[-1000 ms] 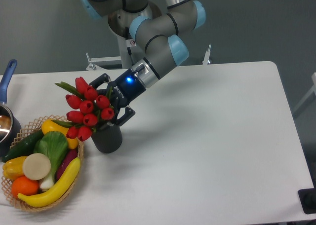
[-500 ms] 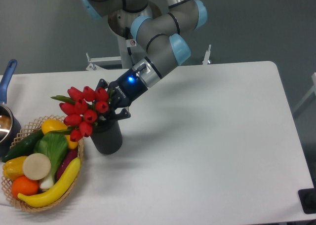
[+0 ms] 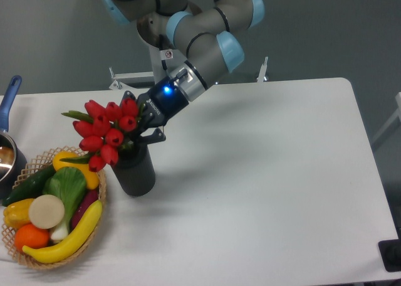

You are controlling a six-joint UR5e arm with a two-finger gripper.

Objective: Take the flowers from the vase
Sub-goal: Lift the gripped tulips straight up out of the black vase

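The flowers (image 3: 103,132), red tulip buds with green leaves, lean to the left over the mouth of the dark grey vase (image 3: 135,173), which stands upright on the white table (image 3: 263,173). My gripper (image 3: 140,129) comes in from the upper right and is shut on the flowers at their stems, just above the vase's rim. The lower stems are hidden behind the fingers and the buds, so I cannot tell how deep they sit in the vase.
A wicker basket (image 3: 37,261) of toy fruit and vegetables lies directly left of the vase, almost touching it. A blue-handled pot (image 3: 9,153) sits at the table's left edge. The arm's base rises behind the table at the back.
The gripper's fingers, open around the stems a second ago, have shut on them. The gripper has since risen slightly, and the bunch has tipped left and moved up with it.
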